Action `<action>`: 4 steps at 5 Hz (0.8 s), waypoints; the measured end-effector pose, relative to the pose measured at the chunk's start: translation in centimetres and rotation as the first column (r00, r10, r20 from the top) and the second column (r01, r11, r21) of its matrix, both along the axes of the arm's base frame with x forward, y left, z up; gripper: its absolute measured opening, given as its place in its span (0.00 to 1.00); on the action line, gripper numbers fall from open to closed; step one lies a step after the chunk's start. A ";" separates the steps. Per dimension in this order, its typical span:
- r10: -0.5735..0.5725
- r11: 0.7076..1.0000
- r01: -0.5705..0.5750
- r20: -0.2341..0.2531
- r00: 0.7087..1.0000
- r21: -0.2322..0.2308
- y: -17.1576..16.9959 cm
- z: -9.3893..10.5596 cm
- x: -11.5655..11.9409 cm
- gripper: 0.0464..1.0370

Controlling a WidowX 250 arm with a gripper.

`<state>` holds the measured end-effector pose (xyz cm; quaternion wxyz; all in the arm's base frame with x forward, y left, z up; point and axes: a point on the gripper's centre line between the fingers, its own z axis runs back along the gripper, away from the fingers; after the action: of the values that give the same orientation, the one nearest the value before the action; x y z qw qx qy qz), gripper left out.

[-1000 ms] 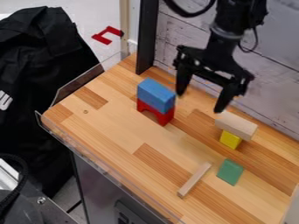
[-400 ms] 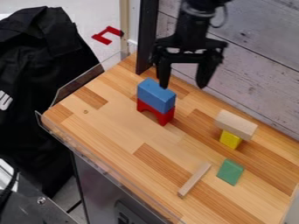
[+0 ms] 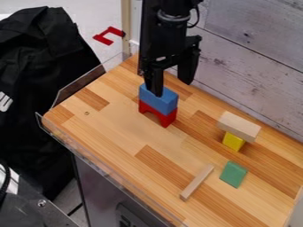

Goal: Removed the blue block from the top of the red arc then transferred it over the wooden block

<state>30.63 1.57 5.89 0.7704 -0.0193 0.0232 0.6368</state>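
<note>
Hanging over the blue block [image 3: 168,100] with its fingers spread, the gripper [image 3: 172,88] is farther left in the view than in the earlier frames, one finger now overlapping the block. The blue block remains seated on the red arch [image 3: 158,116], near the black post [image 3: 149,26]. Tabletop [image 3: 121,128] extends from the arch to the clear guard [image 3: 95,156] along the front edge, and separates it from the wooden block [image 3: 239,126] atop the yellow block [image 3: 233,141].
</note>
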 end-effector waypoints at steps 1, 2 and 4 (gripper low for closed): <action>0.065 0.998 -0.065 -0.023 0.998 0.009 0.1 0.1 -0.2 0.96; 0.093 0.996 -0.093 -0.003 0.996 0.012 0.2 0.0 0.4 0.96; 0.146 0.988 -0.145 -0.014 0.989 0.055 1.5 -1.0 1.0 0.96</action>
<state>31.67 3.04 4.88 0.7220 0.0055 0.0113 0.6918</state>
